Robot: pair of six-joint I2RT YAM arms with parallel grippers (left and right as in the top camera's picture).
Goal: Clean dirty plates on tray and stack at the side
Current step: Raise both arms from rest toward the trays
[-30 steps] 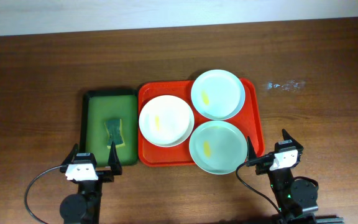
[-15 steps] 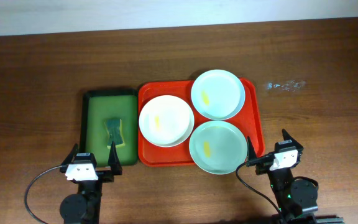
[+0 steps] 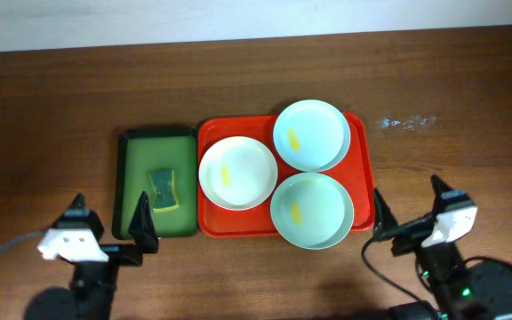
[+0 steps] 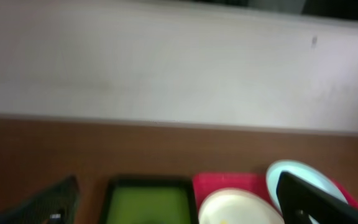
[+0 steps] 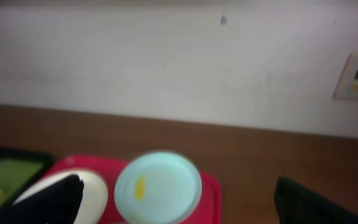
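Observation:
The red-orange tray (image 3: pixel 363 173) holds three plates, each with a yellow smear: a white plate (image 3: pixel 238 172), a mint-blue plate (image 3: pixel 310 134) at the back and a mint-blue plate (image 3: pixel 312 210) at the front. My left gripper (image 3: pixel 109 218) is open and empty, near the table's front, left of the tray. My right gripper (image 3: pixel 410 206) is open and empty, front right of the tray. The left wrist view shows the white plate (image 4: pixel 238 208) and the tray (image 4: pixel 219 182). The right wrist view shows the back mint-blue plate (image 5: pixel 158 186), the white plate (image 5: pixel 95 193) and the tray (image 5: pixel 211 193).
A dark green tray (image 3: pixel 136 178) with a green-and-yellow sponge (image 3: pixel 163 189) lies left of the red tray; it also shows in the left wrist view (image 4: pixel 148 199). A pale wall (image 5: pixel 179 62) rises behind the table. A white smudge (image 3: pixel 407 122) marks the wood at right.
Both grippers have lifted and moved outward: the left one to the left, the right one to the right. Plates, trays and sponge have not moved.

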